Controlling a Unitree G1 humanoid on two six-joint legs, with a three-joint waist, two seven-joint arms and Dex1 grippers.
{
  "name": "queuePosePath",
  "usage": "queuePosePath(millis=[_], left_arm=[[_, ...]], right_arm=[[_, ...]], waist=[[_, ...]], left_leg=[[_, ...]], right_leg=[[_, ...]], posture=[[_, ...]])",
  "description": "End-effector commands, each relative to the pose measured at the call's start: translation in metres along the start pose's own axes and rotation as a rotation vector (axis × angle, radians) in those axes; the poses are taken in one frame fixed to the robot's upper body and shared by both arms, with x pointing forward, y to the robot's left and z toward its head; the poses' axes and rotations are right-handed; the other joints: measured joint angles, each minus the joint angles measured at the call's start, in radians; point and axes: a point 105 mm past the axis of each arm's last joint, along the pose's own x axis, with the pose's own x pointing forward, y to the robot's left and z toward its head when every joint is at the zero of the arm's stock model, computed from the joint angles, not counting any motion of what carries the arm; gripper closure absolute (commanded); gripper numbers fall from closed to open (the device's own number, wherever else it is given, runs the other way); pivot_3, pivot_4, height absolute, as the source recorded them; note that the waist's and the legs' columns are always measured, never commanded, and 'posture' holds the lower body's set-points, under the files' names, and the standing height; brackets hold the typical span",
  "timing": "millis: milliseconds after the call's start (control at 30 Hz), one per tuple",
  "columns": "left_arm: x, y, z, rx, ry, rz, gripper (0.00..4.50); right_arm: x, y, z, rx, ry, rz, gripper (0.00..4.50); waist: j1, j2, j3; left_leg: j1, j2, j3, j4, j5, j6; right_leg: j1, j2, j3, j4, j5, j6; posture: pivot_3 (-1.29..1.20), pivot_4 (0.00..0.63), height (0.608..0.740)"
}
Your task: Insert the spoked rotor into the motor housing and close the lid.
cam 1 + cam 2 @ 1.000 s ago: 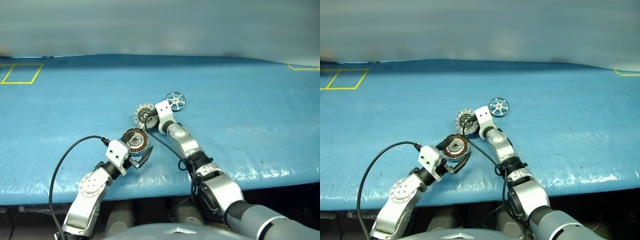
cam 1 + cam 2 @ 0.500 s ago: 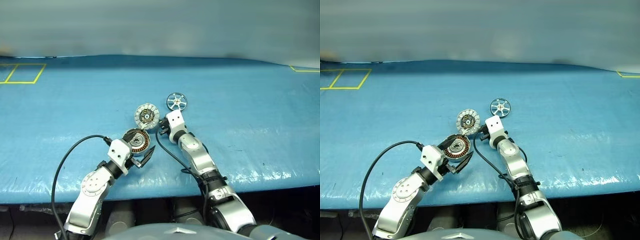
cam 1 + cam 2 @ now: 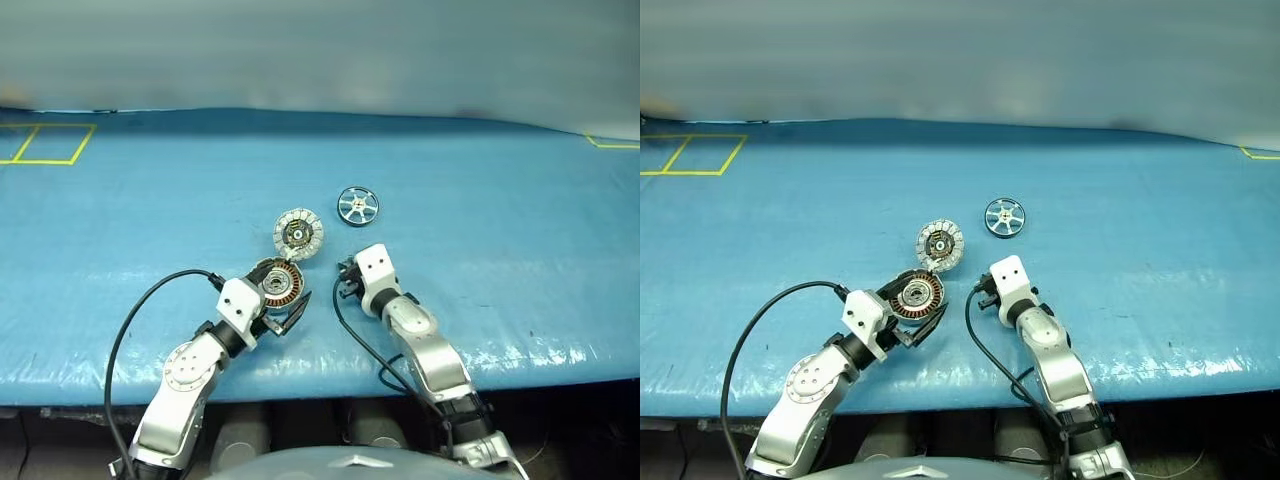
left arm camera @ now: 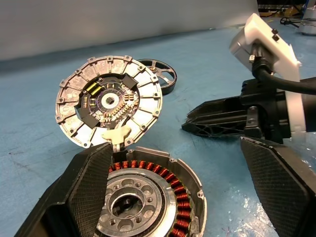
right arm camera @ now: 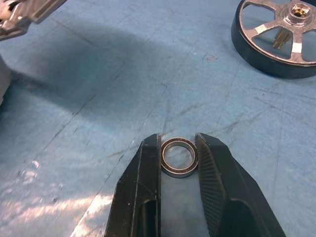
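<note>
Beyond motor housing (image 3: 277,283), lid (image 3: 298,233) upright; spoked rotor (image 3: 357,205) past right pincer (image 5: 178,148), which pinches small ring (image 5: 179,157); left pincer (image 4: 197,163) spread around housing.

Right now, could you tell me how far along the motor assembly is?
Early. The lid stands open, hinged to the motor housing, which sits between the left tool's open fingers. The right tool grips a small ring. The spoked rotor lies on the table, uninserted; closing remains.
</note>
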Motion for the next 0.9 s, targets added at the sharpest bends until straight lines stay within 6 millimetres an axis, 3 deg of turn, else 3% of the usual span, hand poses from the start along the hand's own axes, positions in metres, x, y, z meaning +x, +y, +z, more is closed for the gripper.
queuePosePath(millis=[33,200,467,667,733,900], left_arm=[[-0.001,0.005,0.008,0.000,-0.032,0.022,0.00],[-0.002,0.008,0.010,-0.008,-0.045,0.033,0.00],[-0.005,0.011,0.007,-0.017,-0.036,0.048,0.00],[-0.007,0.012,0.009,-0.012,-0.042,0.060,0.00],[-0.009,0.014,0.010,-0.022,-0.047,0.073,0.00],[-0.013,0.015,0.008,-0.001,-0.045,0.098,0.00]], right_arm=[[-0.018,0.009,-0.016,-0.039,0.094,0.064,3.83],[-0.036,0.017,0.001,-0.051,0.060,0.134,3.83],[-0.053,0.030,0.054,-0.049,-0.084,0.267,3.83],[-0.065,0.055,0.076,-0.128,-0.124,0.481,3.83],[-0.065,0.061,0.081,-0.135,-0.139,0.519,3.83],[-0.037,0.068,0.080,-0.161,-0.136,0.479,3.83]], waist=[[0.003,0.000,0.000],[0.008,0.000,0.000],[0.008,0.000,0.002],[0.010,0.000,0.002],[0.010,0.000,0.002],[0.005,-0.001,0.002]], left_leg=[[-0.001,0.000,0.000,0.000,-0.001,0.001],[-0.003,-0.002,0.003,0.000,-0.004,0.002],[-0.003,-0.001,0.003,0.003,-0.004,0.002],[-0.004,-0.001,0.003,0.003,-0.004,0.003],[-0.004,-0.001,0.003,0.003,-0.004,0.003],[-0.003,-0.001,0.003,0.003,-0.004,0.003]], right_leg=[[0.000,0.000,0.000,0.000,0.000,0.000],[0.001,0.003,0.001,0.000,0.000,-0.002],[0.001,0.004,0.001,0.000,-0.003,0.004],[0.001,0.004,0.001,0.000,-0.002,0.003],[0.001,0.005,0.001,0.000,-0.002,0.003],[0.002,0.005,0.001,0.000,-0.003,0.004]], posture=[[0.00,0.150,0.740],[0.00,0.150,0.740],[0.00,0.150,0.740],[0.00,0.150,0.740],[0.00,0.150,0.740],[0.00,0.150,0.740]])
